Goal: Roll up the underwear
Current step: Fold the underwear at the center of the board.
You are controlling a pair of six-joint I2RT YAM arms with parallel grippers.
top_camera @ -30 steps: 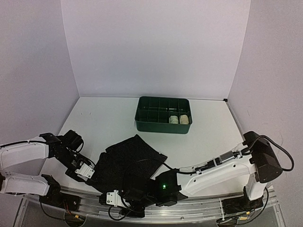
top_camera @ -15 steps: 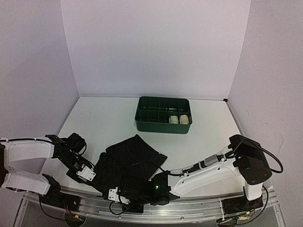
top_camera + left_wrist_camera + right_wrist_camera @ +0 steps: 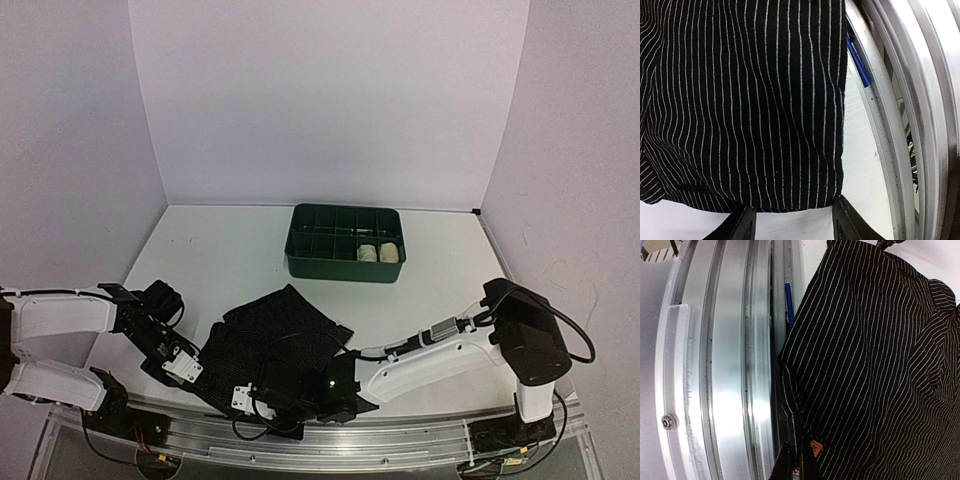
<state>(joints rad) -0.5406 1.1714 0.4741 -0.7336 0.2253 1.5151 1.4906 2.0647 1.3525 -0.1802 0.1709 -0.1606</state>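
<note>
White table (image 3: 220,250): black underwear (image 3: 285,330), near hem in R end effector (image 3: 793,460)

the black pinstriped cloth garment (image 3: 740,100) looks soft, matt and finely woven, faintly creased. the silver metal rail (image 3: 725,365) is brushed and glossy. the dark green plastic tray (image 3: 340,268) has a dull sheen; the white table (image 3: 220,250) is smooth, matt.

Right gripper (image 3: 794,462) closes on the cloth
Its jaws, apart a moment ago, now pinch the near hem of the black underwear (image 3: 280,335); the right arm (image 3: 440,352) shifts slightly left.
</note>
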